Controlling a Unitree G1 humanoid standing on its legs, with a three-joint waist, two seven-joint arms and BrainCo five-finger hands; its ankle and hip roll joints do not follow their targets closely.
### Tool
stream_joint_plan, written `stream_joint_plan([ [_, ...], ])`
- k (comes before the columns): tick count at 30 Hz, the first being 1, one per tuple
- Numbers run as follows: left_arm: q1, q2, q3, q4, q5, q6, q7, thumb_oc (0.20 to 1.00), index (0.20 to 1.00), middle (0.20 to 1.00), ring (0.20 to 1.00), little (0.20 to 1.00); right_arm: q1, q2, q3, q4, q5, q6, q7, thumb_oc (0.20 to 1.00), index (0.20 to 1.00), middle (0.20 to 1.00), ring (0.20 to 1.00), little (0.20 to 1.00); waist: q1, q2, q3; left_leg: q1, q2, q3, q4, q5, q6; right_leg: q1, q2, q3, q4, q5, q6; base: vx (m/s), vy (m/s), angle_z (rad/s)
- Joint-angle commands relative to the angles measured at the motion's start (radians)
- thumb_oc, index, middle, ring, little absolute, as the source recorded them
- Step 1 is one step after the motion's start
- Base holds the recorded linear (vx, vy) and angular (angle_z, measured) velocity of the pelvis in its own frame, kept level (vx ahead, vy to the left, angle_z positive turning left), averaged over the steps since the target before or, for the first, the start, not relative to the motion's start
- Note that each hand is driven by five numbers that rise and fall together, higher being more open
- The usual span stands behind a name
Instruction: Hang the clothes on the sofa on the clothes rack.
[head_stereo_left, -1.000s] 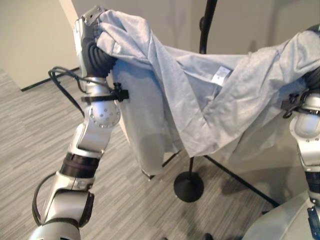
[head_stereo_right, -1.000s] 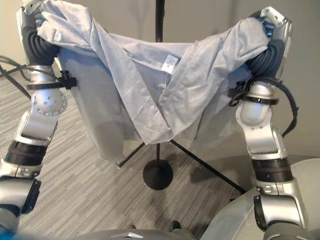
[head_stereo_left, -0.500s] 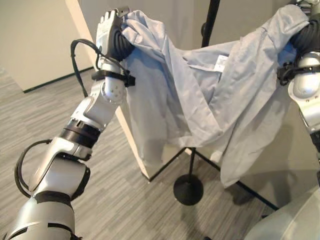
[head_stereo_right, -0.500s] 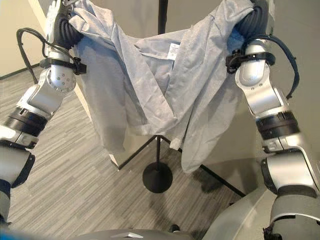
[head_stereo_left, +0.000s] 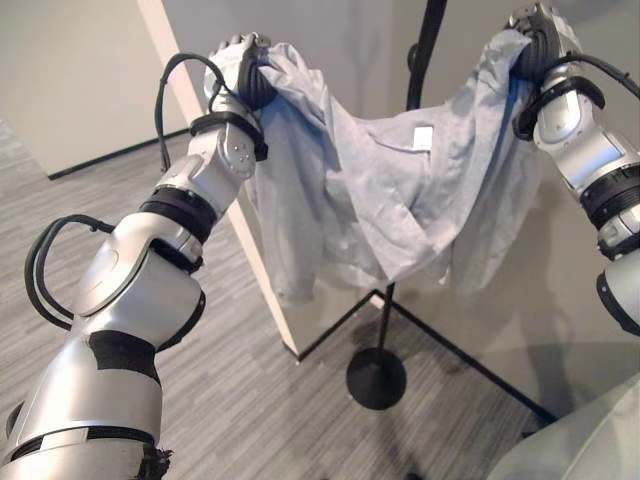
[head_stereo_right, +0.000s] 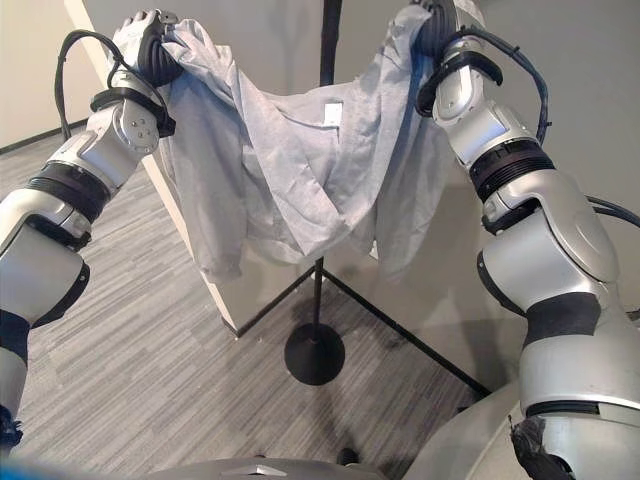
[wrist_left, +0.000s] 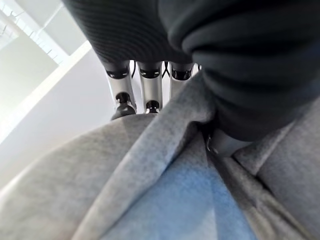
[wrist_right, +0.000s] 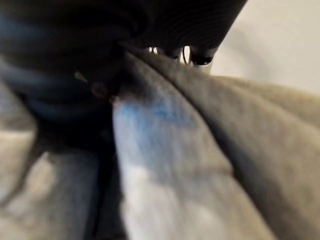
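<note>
A light grey shirt (head_stereo_left: 365, 205) hangs stretched between my two raised hands, its white neck label (head_stereo_left: 423, 137) facing me. My left hand (head_stereo_left: 243, 72) is shut on one shoulder of the shirt and my right hand (head_stereo_left: 537, 38) is shut on the other. In the left wrist view the fingers (wrist_left: 145, 92) curl over a fold of the grey cloth (wrist_left: 150, 190). Cloth (wrist_right: 200, 150) also bunches under the hand in the right wrist view. The black clothes rack pole (head_stereo_left: 424, 55) rises just behind the shirt's middle; the shirt hides its mid part.
The rack's round black base (head_stereo_left: 376, 378) sits on the grey striped floor (head_stereo_left: 250, 400), with black baseboards running along the walls behind it. A white wall corner (head_stereo_left: 180, 70) stands close behind my left arm.
Both arms have stretched forward, carrying the shirt closer to the rack pole. The hands now sit nearer together, and the shirt sags less low.
</note>
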Motion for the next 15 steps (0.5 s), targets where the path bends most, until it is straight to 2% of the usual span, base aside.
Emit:
stream_joint_plan([
  [1, -0.177, 0.012, -0.032, 0.095, -0.015, -0.016, 0.007, 0.200, 0.200, 0.200, 0.200, 0.200, -0.144, -0.055, 0.050, 0.090, -0.072, 0.005, 0.009, 0.200, 0.200, 0.200, 0.200, 0.200, 0.045, -0.005, -0.014, 0.045, -0.003, 0.005, 0.006, -0.078, -0.085, 0.007, -0.046, 0.022, 0.012, -0.033, 0.189, 0.00, 0.000, 0.00],
  [10, -0.159, -0.031, -0.059, 0.130, 0.061, -0.022, -0.027, 0.200, 0.200, 0.200, 0.200, 0.200, -0.087, -0.012, 0.152, 0.152, -0.277, 0.020, 0.097, 0.200, 0.200, 0.200, 0.200, 0.200, 0.047, -0.002, -0.017, 0.045, -0.007, -0.003, 0.006, -0.077, -0.084, 0.012, -0.046, 0.017, 0.012, -0.037, 0.187, 0.00, 0.000, 0.00],
  [15, -0.106, -0.073, -0.036, 0.129, 0.086, -0.022, -0.047, 0.200, 0.200, 0.200, 0.200, 0.200, 0.014, 0.010, 0.149, 0.162, -0.366, 0.028, 0.131, 0.200, 0.200, 0.200, 0.200, 0.200, 0.049, 0.003, -0.011, 0.049, -0.008, -0.009, 0.006, -0.081, -0.081, 0.020, -0.047, 0.018, 0.012, -0.042, 0.185, 0.00, 0.000, 0.00],
])
